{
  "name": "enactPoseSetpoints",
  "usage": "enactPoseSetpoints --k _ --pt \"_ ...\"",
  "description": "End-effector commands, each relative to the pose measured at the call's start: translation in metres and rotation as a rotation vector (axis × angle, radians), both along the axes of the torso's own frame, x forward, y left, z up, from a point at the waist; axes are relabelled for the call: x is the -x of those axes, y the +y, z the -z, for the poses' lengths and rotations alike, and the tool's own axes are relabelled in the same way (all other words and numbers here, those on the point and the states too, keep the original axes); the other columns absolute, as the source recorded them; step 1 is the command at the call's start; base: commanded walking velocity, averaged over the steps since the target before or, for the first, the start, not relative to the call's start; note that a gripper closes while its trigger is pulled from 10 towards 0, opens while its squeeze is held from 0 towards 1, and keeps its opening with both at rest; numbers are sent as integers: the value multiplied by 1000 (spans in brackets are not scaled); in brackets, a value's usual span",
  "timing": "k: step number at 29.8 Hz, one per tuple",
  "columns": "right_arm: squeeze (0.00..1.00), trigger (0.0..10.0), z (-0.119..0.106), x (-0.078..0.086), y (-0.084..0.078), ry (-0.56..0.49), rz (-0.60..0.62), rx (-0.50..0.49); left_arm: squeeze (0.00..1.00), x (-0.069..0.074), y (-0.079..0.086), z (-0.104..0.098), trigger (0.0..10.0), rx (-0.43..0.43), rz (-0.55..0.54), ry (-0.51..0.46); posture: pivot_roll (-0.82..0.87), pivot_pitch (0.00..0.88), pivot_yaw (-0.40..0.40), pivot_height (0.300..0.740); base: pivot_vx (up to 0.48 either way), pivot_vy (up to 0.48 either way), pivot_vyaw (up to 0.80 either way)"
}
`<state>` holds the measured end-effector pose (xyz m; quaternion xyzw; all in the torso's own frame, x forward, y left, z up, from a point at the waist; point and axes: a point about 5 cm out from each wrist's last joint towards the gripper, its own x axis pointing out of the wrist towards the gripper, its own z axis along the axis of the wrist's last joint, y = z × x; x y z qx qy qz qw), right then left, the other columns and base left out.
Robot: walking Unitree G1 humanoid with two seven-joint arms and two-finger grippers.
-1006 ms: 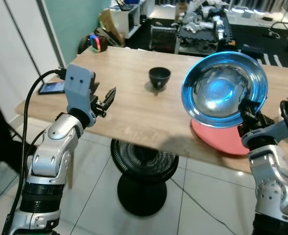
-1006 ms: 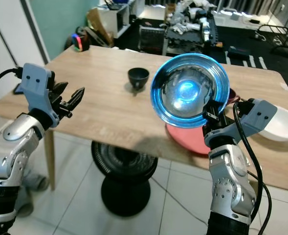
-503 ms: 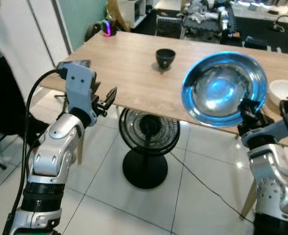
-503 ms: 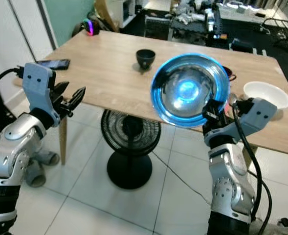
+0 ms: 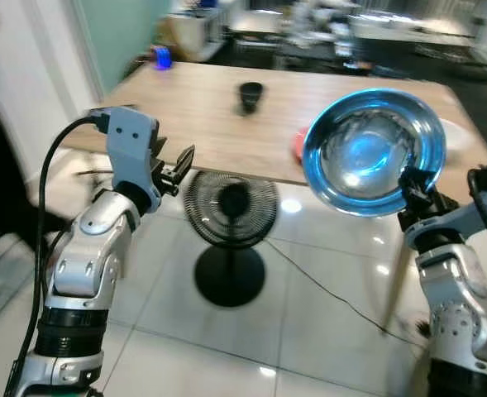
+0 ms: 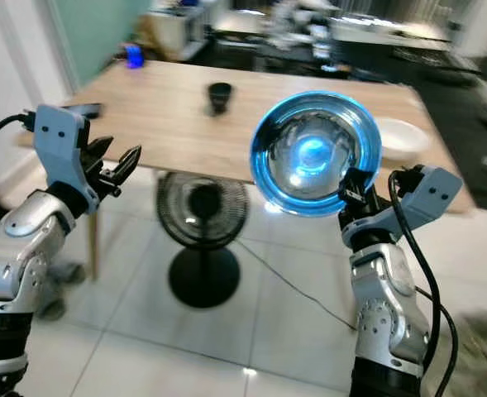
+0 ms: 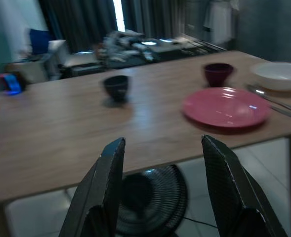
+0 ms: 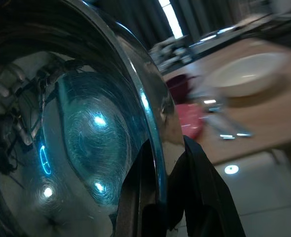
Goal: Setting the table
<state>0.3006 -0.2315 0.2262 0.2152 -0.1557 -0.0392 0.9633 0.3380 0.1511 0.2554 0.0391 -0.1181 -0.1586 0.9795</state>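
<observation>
My right gripper (image 6: 350, 188) is shut on the lower rim of a shiny blue-tinted steel bowl (image 6: 316, 153), held up on edge with its hollow facing me. The rim (image 8: 150, 123) sits between the two black fingers. My left gripper (image 7: 162, 144) is raised and open, holding nothing, and points at the wooden table (image 7: 61, 133). On the table lie a pink plate (image 7: 226, 106), a black cup (image 7: 116, 87), a dark purple cup (image 7: 218, 74), a white bowl (image 7: 278, 75) and cutlery (image 7: 273, 102). The table stands some way ahead of me.
A black floor fan (image 5: 229, 207) stands on the tiled floor under the table's near edge, its cable (image 5: 326, 289) trailing to the right. A phone (image 6: 82, 109) lies at the table's left corner. Cluttered shelves and gear fill the room behind.
The whole view has pulled back: the table now lies farther off and more floor shows. Both arms keep their pose, and the bowl stays in the right gripper.
</observation>
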Motion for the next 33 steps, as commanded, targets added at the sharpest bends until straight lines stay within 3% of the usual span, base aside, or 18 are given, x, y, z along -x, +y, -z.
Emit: enactPoseSetpoints --k 1,9,17,18,25,26,27,30,32,33 --pt "0 10000 -4 1 3 -27 -12 -7 0 -1 0 1 10000 4 6 6 -73 26 98 740 0 0 -800" --pt "0 10000 -3 1 3 -25 -11 -8 0 -1 -2 3 10000 1 13 15 -73 26 98 740 0 0 -800" --pt "0 10000 2 1 2 -7 -13 6 0 -1 -4 18 10000 -27 24 69 -74 23 100 740 0 0 -800" --pt "0 10000 12 1 2 26 -13 36 0 0 -1 33 10000 -30 13 123 -75 22 99 740 0 0 -800" --pt "0 10000 66 8 3 210 -28 151 0 11 9 90 10000 -68 -31 308 -66 21 93 740 0 0 -793" --pt "0 10000 66 8 3 210 -28 151 0 11 9 90 10000 -68 -31 308 -66 21 93 740 0 0 -788" --pt "0 10000 87 12 1 280 -20 142 0 17 12 108 10000 -88 -38 377 -65 21 91 740 0 0 -788" --pt "0 10000 104 16 -1 340 -13 149 0 24 12 122 10000 -103 -28 428 -64 20 90 740 0 0 -788" --pt "0 10000 104 16 -1 340 -13 149 0 24 12 122 10000 -103 -28 428 -64 20 90 740 0 0 -788" --pt "0 10000 124 22 -2 407 -10 168 0 29 11 136 10000 -130 -27 456 -63 18 89 740 0 0 -788"
